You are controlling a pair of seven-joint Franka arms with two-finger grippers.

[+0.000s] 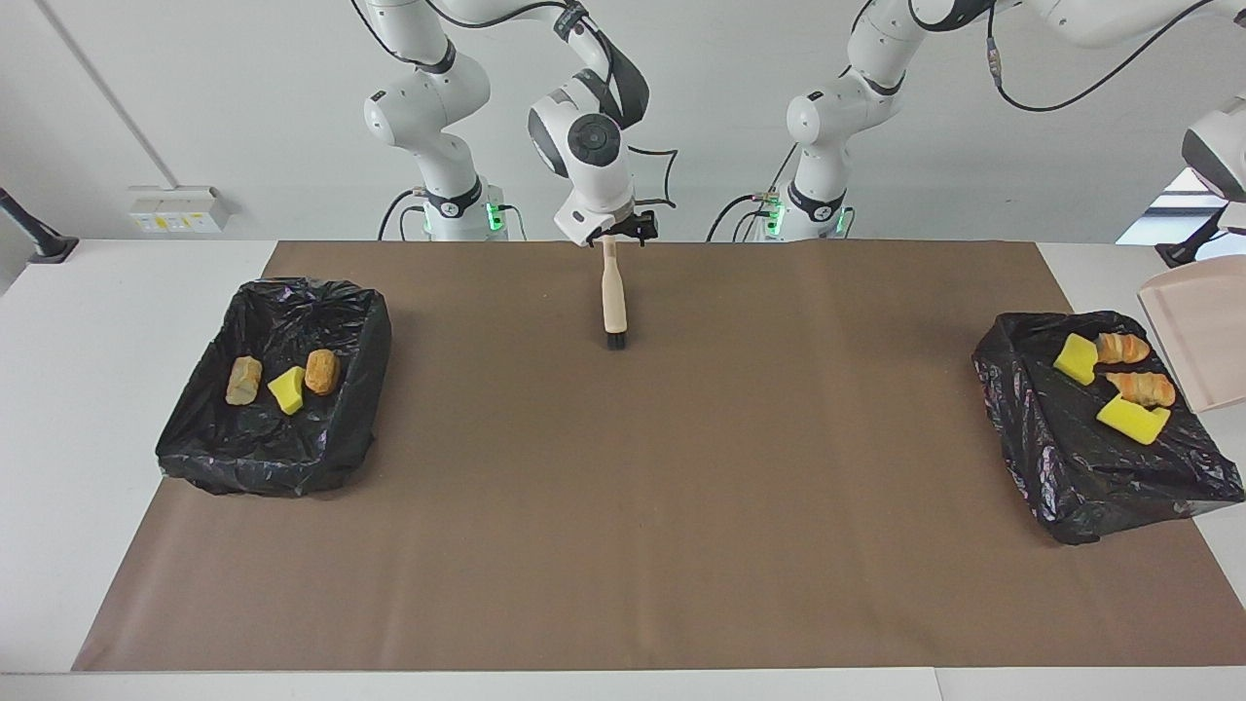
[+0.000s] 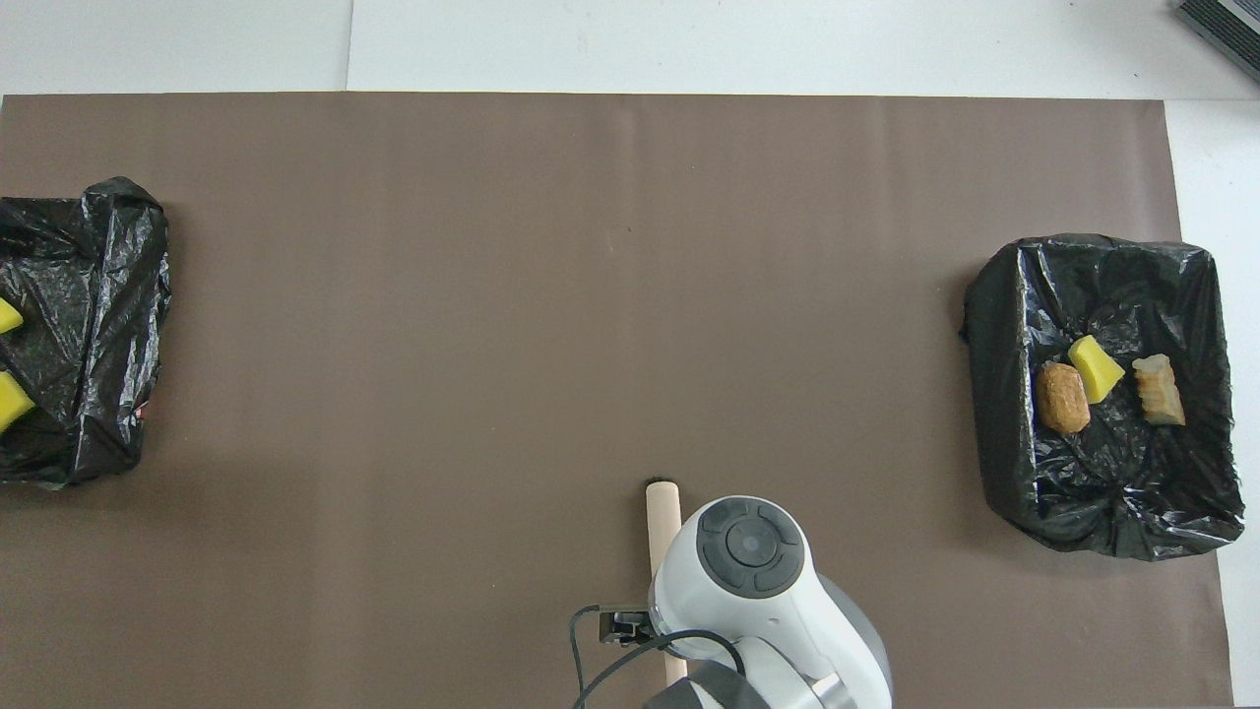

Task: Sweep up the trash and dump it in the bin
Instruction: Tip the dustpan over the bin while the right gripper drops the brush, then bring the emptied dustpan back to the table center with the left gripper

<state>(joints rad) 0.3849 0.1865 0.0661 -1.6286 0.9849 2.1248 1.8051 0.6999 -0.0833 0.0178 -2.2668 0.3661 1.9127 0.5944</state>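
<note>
Dump step, at its tail end by the look of it.

- Trash (image 1: 1132,419): four scraps (two yellow sponge, two bread) lie in the bin (image 1: 1012,389) at the left arm's end of the bench (image 1: 97,409). Three more lie in the second bin (image 1: 195,458) at the right arm's end. That makes seven, all binned.
- Dustpan (image 1: 1202,341): up in the air, tipped steeply, its lip over the bin's edge. Nothing shows on its face.
- Left hand: out of frame. It is closed, and since the dustpan hangs clear of the bench, the grip is judged to be on the pan's handle.
- Right hand (image 1: 611,237): low over the handle end of the brush (image 1: 614,297). The brush lies flat on the mat (image 1: 623,506), near the robots, bristles pointing away from them. Whether this hand grips the handle or stands clear of it cannot be told.

To finish well:
- Hold the pan tipped over the bin a moment so any clinging crumb drops inside, not on the mat.
- Level the pan before moving it off, and lift clear of the loose black liner, which could snag the lip and pull the bin.
- Set the pan flat on the mat before letting go.
- The right hand should rise straight up from the brush, so the handle is not dragged or rolled.
</note>
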